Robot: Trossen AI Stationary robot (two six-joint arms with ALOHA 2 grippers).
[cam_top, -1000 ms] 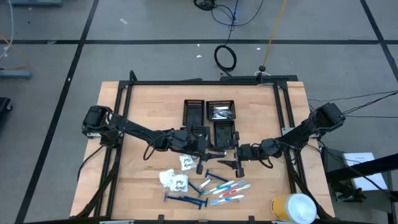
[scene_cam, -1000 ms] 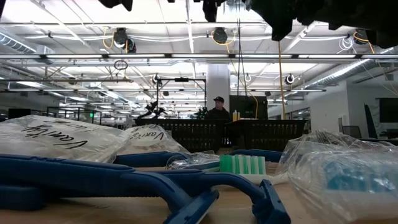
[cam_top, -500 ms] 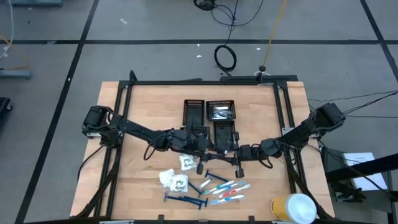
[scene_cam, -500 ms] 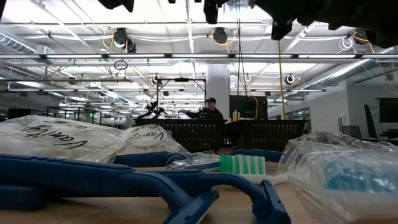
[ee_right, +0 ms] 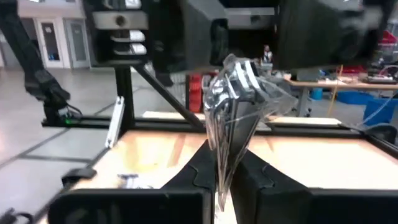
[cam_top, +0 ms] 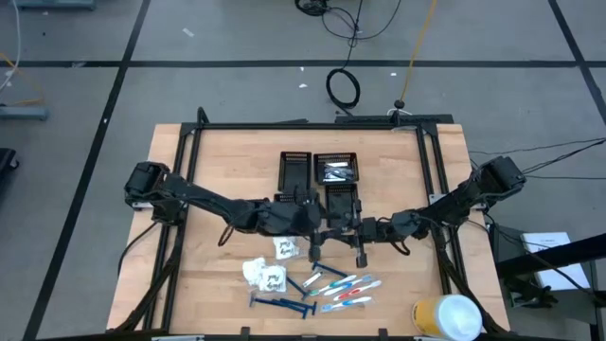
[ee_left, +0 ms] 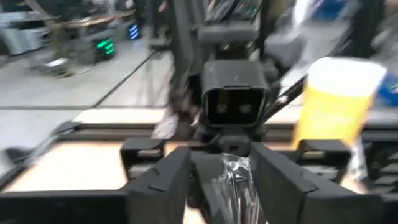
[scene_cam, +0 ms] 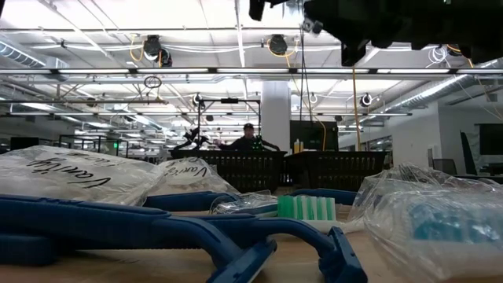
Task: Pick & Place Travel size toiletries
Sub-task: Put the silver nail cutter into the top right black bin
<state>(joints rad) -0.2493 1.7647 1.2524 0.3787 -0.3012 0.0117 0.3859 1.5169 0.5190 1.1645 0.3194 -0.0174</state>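
High view. The 2 arms meet over the middle of the desk (cam_top: pixel 407 275). The left gripper (cam_top: pixel 316 248) and the right gripper (cam_top: pixel 361 248) hang side by side just below the nearest of 4 black mesh trays (cam_top: pixel 341 201); 1 tray (cam_top: pixel 337 170) farther back holds silvery pieces. White packets (cam_top: pixel 267 274), blue razors (cam_top: pixel 282 304) and toothbrushes (cam_top: pixel 348 289) lie in a loose group on the desk near its front edge, below both grippers. A yellow-and-white cylinder (cam_top: pixel 445 316) stands at the front right corner.

Low view. Blue razors (scene_cam: pixel 181 228) fill the foreground, with crinkly packets (scene_cam: pixel 78 174) behind them on one side, a clear-wrapped item (scene_cam: pixel 428 212) on the other, and a teal toothbrush head (scene_cam: pixel 306 207) between. Dark arm parts show at the upper edge. A person (scene_cam: pixel 249 137) stands far back in the room.

Left wrist view. The left gripper (ee_left: pixel 221 171) has its fingers (ee_left: pixel 168 177) standing partly apart around a clear crinkly packet (ee_left: pixel 235 180); whether they press it cannot be told. The yellow-and-white cylinder (ee_left: pixel 333 99) stands beyond.

Right wrist view. The right gripper (ee_right: pixel 222 171) is clamped narrowly on the lower end of a clear wrapped packet (ee_right: pixel 236 106), which rises upright from the fingers (ee_right: pixel 202 168).
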